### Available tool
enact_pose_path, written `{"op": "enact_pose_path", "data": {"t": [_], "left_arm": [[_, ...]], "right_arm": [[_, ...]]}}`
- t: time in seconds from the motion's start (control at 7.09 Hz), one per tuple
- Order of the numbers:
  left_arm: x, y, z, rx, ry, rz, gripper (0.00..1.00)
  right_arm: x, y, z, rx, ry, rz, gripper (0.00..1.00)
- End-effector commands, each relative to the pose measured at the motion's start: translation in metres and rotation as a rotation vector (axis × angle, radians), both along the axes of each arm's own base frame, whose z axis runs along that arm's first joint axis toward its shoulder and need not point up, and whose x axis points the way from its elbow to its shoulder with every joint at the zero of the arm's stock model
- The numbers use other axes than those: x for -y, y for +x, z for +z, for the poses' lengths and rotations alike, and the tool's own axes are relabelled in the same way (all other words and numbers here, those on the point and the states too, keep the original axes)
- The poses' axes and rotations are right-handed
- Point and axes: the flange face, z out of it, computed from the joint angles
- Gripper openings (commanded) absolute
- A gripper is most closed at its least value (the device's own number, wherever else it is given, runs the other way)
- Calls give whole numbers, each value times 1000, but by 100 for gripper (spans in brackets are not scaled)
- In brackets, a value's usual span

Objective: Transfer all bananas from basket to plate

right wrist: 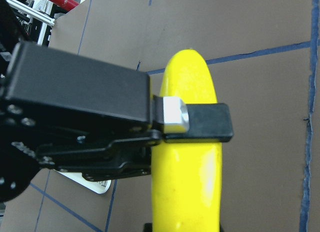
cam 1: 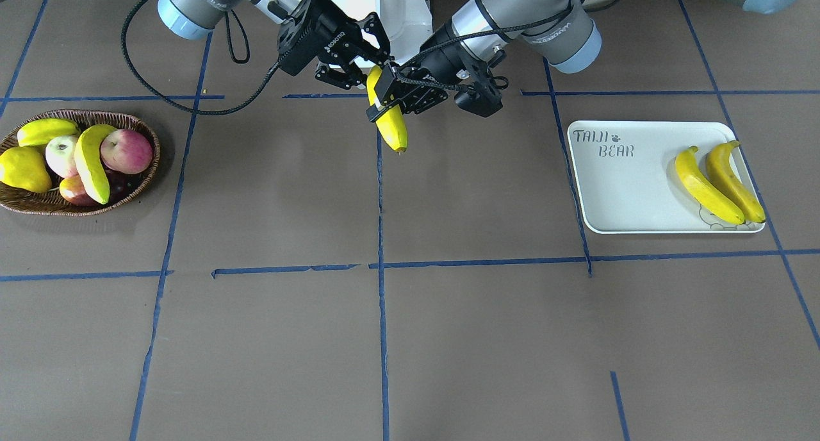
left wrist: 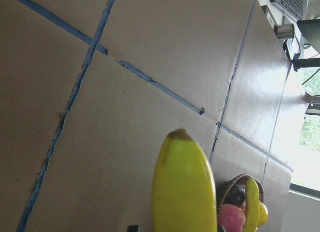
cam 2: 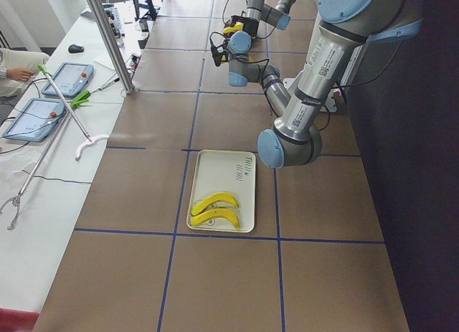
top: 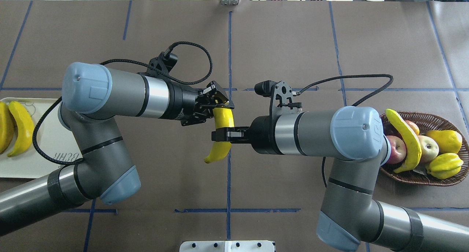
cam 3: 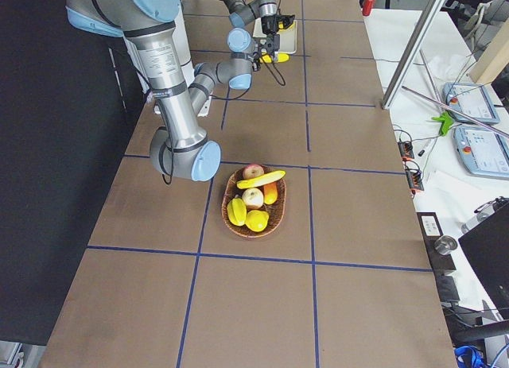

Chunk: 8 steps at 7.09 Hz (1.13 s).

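One banana (cam 1: 392,130) hangs in the air over the table's middle, near my base; it also shows in the overhead view (top: 219,149). My left gripper (top: 221,107) is shut on its middle, one finger (right wrist: 210,123) lying across it. My right gripper (top: 223,134) is shut near its upper end. Its pointed tip (left wrist: 177,134) is free. Two bananas (cam 1: 705,188) (cam 1: 733,181) lie side by side on the off-white plate (cam 1: 628,191). One banana (cam 1: 90,165) lies on top of the fruit in the wicker basket (cam 1: 38,207).
The basket also holds two apples (cam 1: 127,151), a plump yellow fruit (cam 1: 24,170) and a yellow-green fruit (cam 1: 45,130). The plate's lettered half is bare. Blue tape lines cross the brown table. My white base (cam 1: 384,5) is just behind the grippers.
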Motion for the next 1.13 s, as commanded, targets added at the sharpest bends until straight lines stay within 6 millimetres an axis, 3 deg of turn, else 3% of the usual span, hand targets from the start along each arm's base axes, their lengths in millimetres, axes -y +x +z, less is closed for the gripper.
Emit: {"op": "enact_pose_path", "data": {"t": [0.0, 0.14, 0.7, 0.99], "left_arm": [[0, 0, 1, -1, -20, -1, 0], [0, 0, 1, -1, -19, -1, 0], [2, 1, 9, 22, -34, -6, 0], [8, 1, 23, 82, -60, -26, 0]], "right_arm": [[0, -1, 1, -3, -3, 0, 81], [1, -1, 1, -7, -8, 0, 100], [4, 8, -1, -3, -3, 3, 100], [27, 39, 1, -43, -31, -50, 100]]}}
